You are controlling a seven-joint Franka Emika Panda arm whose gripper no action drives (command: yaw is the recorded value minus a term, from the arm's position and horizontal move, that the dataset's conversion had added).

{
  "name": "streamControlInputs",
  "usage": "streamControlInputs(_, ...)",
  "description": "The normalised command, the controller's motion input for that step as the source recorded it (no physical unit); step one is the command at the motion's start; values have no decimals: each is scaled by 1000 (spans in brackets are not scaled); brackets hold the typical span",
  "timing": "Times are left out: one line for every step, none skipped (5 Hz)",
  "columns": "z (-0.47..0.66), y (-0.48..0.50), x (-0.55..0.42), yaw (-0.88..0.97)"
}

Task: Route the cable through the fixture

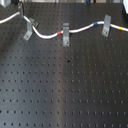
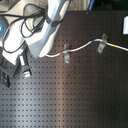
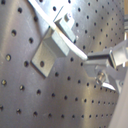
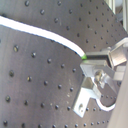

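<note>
The white cable [image 1: 82,28] runs across the back of the black board in the first exterior view, with a red band [image 1: 60,33], a blue band [image 1: 95,22] and a yellow band [image 1: 120,28]. The fixture [image 1: 28,30], a leaning light-grey clip, stands at the first exterior view's back left. The cable passes under its bent-over top, as the first wrist view [image 3: 52,47] shows. My gripper [image 1: 22,12] is just behind the fixture, shut on the cable [image 3: 70,46] beside it [image 4: 50,35]. Its fingers [image 3: 107,57] show in both wrist views. In the second exterior view my arm hides the fixture.
Two grey clips of about the same size hold the cable further to the first exterior view's right. They also show in the second exterior view. My white arm [image 2: 46,30] and black cables lie at the second exterior view's upper left.
</note>
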Motion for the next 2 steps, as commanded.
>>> streamControlInputs(473, 139, -124, 0)
streamControlInputs(395, 112, -161, 0)
